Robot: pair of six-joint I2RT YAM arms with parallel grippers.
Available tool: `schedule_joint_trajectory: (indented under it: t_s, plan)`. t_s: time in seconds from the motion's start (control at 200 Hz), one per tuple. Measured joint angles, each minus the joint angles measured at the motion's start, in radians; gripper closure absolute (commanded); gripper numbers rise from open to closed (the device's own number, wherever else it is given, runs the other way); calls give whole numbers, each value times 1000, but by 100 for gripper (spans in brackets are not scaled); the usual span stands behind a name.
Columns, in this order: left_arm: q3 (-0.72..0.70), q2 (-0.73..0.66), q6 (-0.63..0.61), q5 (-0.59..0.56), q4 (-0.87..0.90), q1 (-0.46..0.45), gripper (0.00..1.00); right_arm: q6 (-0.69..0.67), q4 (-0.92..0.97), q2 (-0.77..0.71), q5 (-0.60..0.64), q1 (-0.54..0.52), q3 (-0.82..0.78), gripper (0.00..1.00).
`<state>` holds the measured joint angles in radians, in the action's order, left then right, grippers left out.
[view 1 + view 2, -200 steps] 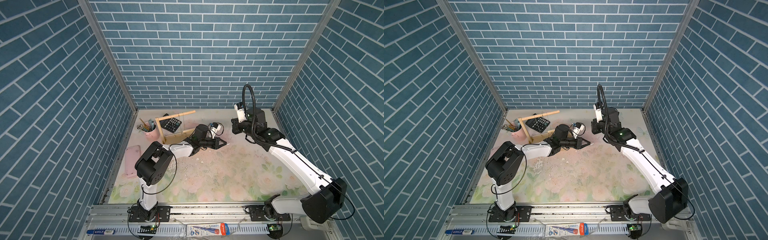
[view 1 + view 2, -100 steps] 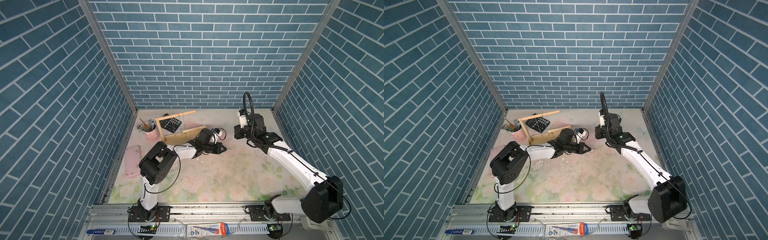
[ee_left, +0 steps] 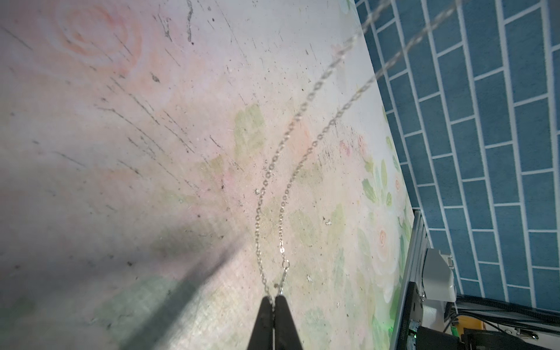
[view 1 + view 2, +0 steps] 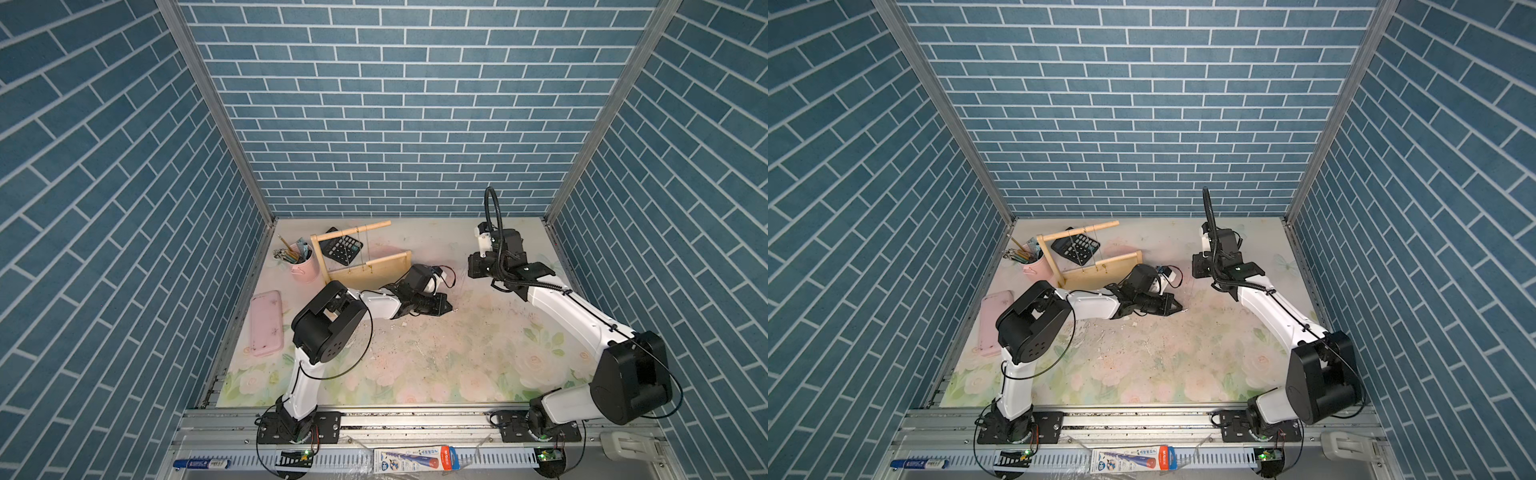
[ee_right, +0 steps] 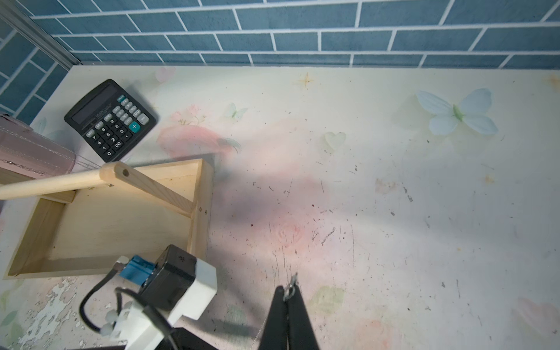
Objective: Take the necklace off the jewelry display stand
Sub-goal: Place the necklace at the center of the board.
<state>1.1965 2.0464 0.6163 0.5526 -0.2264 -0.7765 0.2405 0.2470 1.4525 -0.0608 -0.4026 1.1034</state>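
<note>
The necklace (image 3: 332, 122) is a thin silver chain strung in the air between my two grippers, clear of the stand. My left gripper (image 3: 274, 298) is shut on one end, low over the floral table top, to the right of the stand (image 4: 449, 308). My right gripper (image 5: 289, 291) is shut on the chain's ring end (image 5: 291, 285), higher and further back (image 4: 1196, 277). The jewelry display stand (image 4: 365, 268) is pale wood and stands at the back left. Its tray (image 5: 121, 218) holds nothing. Other thin chains (image 4: 358, 245) hang from its upper bar.
A black calculator (image 4: 343, 249) lies behind the stand, and a pink pencil cup (image 4: 303, 268) stands to its left. A pink case (image 4: 266, 322) lies by the left wall. The left arm's wrist camera (image 5: 178, 291) sits close beside the right gripper. Brick walls enclose three sides.
Both grippers moved away from the stand toward the front, still shut on the chain. The left gripper sank closer to the table; the right wrist shifted a little to the right.
</note>
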Motion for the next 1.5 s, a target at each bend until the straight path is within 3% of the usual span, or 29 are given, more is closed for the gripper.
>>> schedule_joint_trajectory:
  t_s: [0.685, 1.495]
  plan:
    - [43, 61, 1, -44, 44, -15, 100, 26, -40, 213, -86, 52, 31, 100]
    - [45, 74, 68, -99, 15, -41, 100, 26, -51, 354, -142, 65, 151, 100]
